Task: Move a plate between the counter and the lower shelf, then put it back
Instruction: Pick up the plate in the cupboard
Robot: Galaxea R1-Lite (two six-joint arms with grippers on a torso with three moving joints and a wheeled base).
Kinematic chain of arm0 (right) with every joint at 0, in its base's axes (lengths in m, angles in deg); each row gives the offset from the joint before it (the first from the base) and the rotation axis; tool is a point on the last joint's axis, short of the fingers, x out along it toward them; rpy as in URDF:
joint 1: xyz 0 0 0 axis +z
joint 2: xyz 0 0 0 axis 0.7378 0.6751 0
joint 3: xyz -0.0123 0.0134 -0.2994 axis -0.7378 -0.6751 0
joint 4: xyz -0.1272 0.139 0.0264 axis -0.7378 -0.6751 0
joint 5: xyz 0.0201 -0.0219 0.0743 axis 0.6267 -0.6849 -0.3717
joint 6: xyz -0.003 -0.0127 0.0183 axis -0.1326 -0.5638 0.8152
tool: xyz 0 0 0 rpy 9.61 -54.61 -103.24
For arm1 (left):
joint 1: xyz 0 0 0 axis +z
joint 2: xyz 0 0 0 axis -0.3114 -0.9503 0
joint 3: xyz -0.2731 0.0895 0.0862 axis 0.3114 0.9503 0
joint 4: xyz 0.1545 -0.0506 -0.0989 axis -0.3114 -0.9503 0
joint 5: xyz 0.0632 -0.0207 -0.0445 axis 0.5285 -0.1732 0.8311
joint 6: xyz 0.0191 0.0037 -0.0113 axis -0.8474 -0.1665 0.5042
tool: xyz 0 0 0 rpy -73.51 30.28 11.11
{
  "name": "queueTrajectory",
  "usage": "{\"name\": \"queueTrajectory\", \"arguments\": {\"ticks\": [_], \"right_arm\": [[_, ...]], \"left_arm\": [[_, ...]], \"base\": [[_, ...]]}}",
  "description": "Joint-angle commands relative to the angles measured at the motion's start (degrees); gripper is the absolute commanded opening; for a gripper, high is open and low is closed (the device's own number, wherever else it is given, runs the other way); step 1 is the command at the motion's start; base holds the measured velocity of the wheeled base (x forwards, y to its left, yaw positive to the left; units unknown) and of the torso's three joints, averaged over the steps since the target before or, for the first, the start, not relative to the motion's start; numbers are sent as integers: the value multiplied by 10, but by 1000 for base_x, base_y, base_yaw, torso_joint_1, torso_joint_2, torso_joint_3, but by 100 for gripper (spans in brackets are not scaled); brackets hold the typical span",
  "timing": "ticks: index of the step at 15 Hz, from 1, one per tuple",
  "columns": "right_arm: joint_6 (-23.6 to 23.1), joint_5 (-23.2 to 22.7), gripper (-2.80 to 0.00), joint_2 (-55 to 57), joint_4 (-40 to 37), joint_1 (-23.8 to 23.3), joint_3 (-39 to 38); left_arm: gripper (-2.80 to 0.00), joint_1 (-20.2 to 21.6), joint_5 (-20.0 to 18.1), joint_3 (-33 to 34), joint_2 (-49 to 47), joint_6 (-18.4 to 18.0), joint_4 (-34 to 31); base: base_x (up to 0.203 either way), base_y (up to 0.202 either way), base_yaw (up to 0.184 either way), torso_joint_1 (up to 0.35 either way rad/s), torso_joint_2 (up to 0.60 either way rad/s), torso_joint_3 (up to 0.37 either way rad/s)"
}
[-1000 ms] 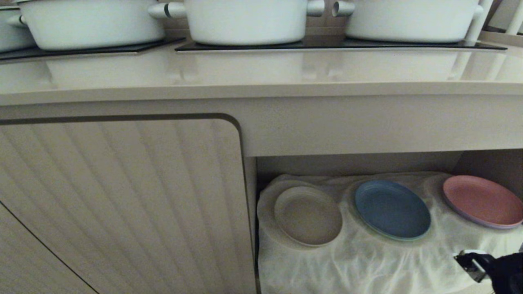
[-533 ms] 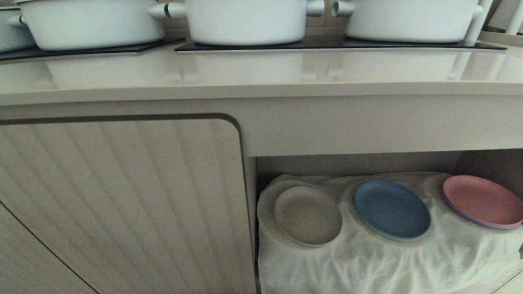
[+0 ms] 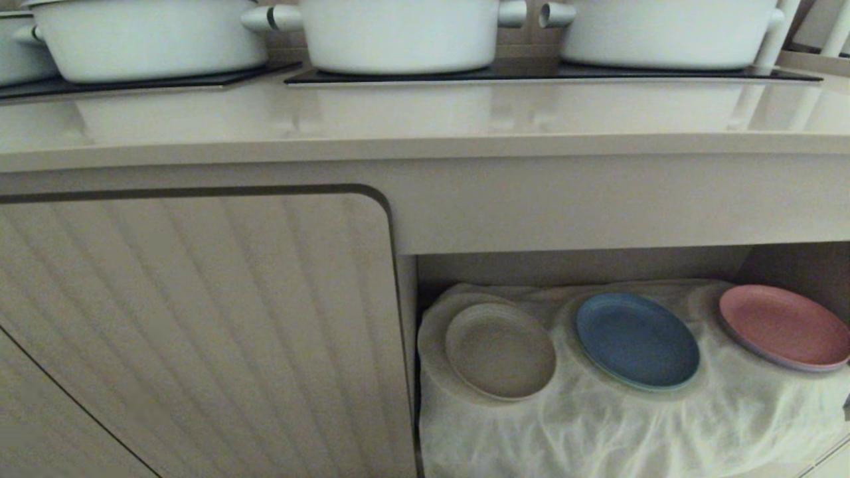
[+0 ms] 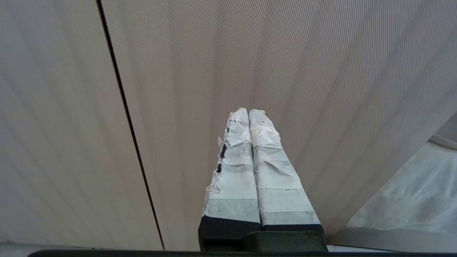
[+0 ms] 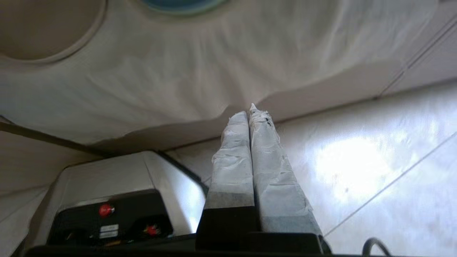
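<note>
Plate (image 3: pixel 501 350), the small cream-beige one, lies flat on the wrinkled off-white cloth (image 3: pixel 597 425) that covers the lower shelf (image 3: pixel 584 265), at the left end of the niche and just beside its left wall. To its right we see a blue plate (image 3: pixel 637 340), close by but apart from it, and farther right a pink plate (image 3: pixel 783 326) near the niche's right wall. Above the niche runs the counter (image 3: pixel 425 119), bare along its near edge; at its far side four white pots (image 3: pixel 398 33) stand on the black hob panels (image 3: pixel 551 73). Left of the niche is a ribbed beige cabinet door (image 3: pixel 192 332). Neither arm shows in our head view. In our left wrist view the left gripper (image 4: pixel 249 111) has its taped fingers pressed together on nothing, pointing at the ribbed door. In our right wrist view the right gripper (image 5: pixel 250 112) likewise has its taped fingers closed and empty; it hangs over the pale tiled floor (image 5: pixel 357 167) below the cloth's front edge, well apart from the plate.
</note>
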Motion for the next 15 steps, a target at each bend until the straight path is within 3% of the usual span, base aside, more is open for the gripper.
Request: {"name": "queueTrajectory", "arguments": {"ticks": [1, 3, 7, 9, 13, 15], "right_arm": [[-53, -43, -280, -50, 1, -50, -9], [-99, -90, -280, -66, 6, -96, -22], [-181, -113, -280, -83, 66, -147, -56], [-217, -156, -280, -128, 101, -167, -74], [-231, -174, -280, -221, 160, -176, -98], [-232, -176, -280, -228, 268, -176, -114]], "left_arm": [[-280, 0, 0, 0, 0, 0, 0], [-280, 0, 0, 0, 0, 0, 0], [-280, 0, 0, 0, 0, 0, 0], [-280, 0, 0, 0, 0, 1, 0], [-280, 0, 0, 0, 0, 0, 0], [-280, 0, 0, 0, 0, 1, 0]], "base": [[0, 0, 0, 0, 0, 0], [0, 0, 0, 0, 0, 0], [0, 0, 0, 0, 0, 0], [0, 0, 0, 0, 0, 0], [0, 0, 0, 0, 0, 0], [0, 0, 0, 0, 0, 0]]}}
